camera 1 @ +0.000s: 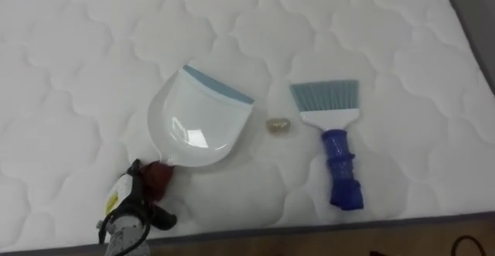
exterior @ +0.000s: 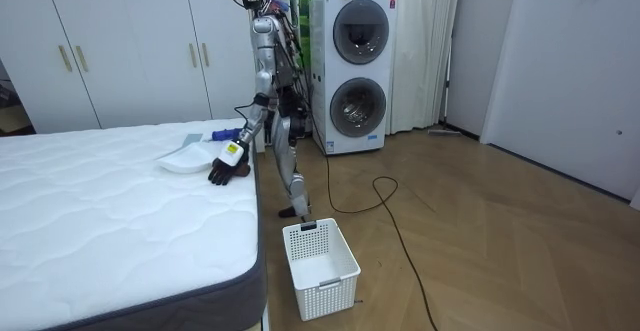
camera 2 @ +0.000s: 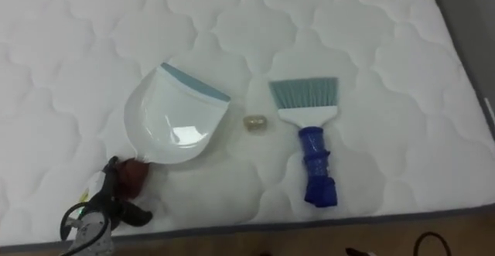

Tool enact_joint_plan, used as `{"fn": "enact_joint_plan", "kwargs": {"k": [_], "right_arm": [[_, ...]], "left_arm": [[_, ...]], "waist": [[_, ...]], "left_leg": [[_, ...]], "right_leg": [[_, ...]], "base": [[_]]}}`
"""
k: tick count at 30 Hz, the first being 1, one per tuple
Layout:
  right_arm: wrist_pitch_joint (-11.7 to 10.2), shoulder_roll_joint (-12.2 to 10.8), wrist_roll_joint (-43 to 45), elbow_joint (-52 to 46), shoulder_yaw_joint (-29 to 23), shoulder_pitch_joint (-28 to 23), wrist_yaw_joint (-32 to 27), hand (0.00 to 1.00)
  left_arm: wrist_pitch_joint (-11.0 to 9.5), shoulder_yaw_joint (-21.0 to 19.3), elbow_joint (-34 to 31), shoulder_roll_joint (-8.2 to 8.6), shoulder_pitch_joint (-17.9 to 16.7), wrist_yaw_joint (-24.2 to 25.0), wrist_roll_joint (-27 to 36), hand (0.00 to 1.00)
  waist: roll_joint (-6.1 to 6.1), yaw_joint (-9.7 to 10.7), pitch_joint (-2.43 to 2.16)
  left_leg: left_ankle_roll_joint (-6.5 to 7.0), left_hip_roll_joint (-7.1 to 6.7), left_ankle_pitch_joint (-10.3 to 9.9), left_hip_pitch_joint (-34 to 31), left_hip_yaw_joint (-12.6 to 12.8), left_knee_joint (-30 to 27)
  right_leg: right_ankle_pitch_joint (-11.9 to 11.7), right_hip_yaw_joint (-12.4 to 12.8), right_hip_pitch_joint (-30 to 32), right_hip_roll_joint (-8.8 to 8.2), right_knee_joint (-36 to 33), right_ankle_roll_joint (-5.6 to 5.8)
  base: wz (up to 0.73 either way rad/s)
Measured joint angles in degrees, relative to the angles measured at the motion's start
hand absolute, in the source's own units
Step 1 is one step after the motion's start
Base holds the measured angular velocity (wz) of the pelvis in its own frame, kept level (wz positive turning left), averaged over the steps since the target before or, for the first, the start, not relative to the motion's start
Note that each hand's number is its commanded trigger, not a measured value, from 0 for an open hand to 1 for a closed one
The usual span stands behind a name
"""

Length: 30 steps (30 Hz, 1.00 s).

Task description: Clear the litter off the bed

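From my station I see a white quilted mattress (camera 1: pixel 77 55) across the head cameras, its dark-trimmed near edge running along the bottom. In the room view the robot stands at the side of the bed, on a wooden floor (exterior: pixel 480 231), with white wardrobe doors (exterior: pixel 120 41) on the far wall and a stacked white washer and dryer (exterior: pixel 350 71) behind it. A white slotted plastic laundry basket (exterior: pixel 325 281) sits on the floor just beside the bed's corner.

A white plastic dustpan with a blue-grey lip (camera 1: pixel 203 121) lies flat on the mattress, left of centre, lip pointing far and right. My left hand (camera 1: pixel 147 202) comes in from the near left, and its dark fingers are open beside the pan's dark red handle (camera 1: pixel 161 177).

Right of the pan lies a small yellowish crumpled scrap (camera 1: pixel 278 126), apart from the lip. Further right is a hand brush with teal bristles, white head and blue handle (camera 1: pixel 334 132), bristles far, handle towards the near edge, untouched.
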State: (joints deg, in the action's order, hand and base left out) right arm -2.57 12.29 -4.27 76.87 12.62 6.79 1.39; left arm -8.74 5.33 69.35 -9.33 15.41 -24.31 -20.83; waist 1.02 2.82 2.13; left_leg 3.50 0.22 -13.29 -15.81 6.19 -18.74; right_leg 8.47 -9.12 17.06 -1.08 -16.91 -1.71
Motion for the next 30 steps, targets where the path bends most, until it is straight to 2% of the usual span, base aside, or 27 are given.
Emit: {"fn": "enact_joint_plan", "kwargs": {"k": [5, 10, 15, 19, 30], "right_arm": [[0.15, -0.11, -0.59, -0.14, 0.47, 0.40, -0.01, 0.00], [0.14, 0.01, -2.70, -0.24, 2.40, 0.20, -0.09, 0.00], [0.08, 0.05, -2.74, -0.22, 3.15, 0.49, -0.21, 0.00], [0.04, 0.14, -3.28, -0.23, 4.24, 0.58, -0.69, 0.00], [0.10, 0.11, -4.49, -0.23, 4.24, 0.16, -0.68, 0.00]], "left_arm": [[0.38, -1.00, -0.11, -2.93, 2.27, -1.78, -0.09, 1.00], [1.65, 0.64, 1.21, -3.89, 3.09, -2.79, -0.09, 1.00], [3.39, 1.87, 2.10, -2.82, 3.18, -2.39, -0.07, 1.00], [3.41, 2.93, 2.71, -2.50, 3.18, -1.98, -0.06, 1.00], [3.40, 3.82, 3.75, -2.48, 2.02, -1.38, -0.10, 1.00]], "waist": [[0.29, 0.14, 0.18], [0.27, 0.21, 0.20], [0.14, 0.29, 0.27], [0.10, 0.25, 0.28], [0.07, 0.02, 0.28]], "left_leg": [[0.00, -0.01, 0.10, -1.08, 0.03, -0.40], [0.06, -0.04, 0.13, -1.03, 0.00, -0.51], [0.06, -0.03, 0.14, -1.01, -0.01, -0.35], [0.08, -0.03, 0.16, -0.89, 0.00, -0.06], [0.10, 0.00, 0.19, 0.63, 1.14, 0.40]], "right_leg": [[-0.06, -0.59, 1.16, -0.33, -0.87, -0.35], [-0.06, -1.18, 1.16, -0.52, -1.05, -0.35], [-0.06, -1.34, 1.15, -0.55, -0.90, -0.35], [-0.06, -1.97, 1.10, -0.68, -0.88, -0.34], [-0.06, -1.51, 0.10, -0.65, -0.95, -0.34]], "base": [[0.00], [0.00], [0.00], [0.00], [-0.04]]}}
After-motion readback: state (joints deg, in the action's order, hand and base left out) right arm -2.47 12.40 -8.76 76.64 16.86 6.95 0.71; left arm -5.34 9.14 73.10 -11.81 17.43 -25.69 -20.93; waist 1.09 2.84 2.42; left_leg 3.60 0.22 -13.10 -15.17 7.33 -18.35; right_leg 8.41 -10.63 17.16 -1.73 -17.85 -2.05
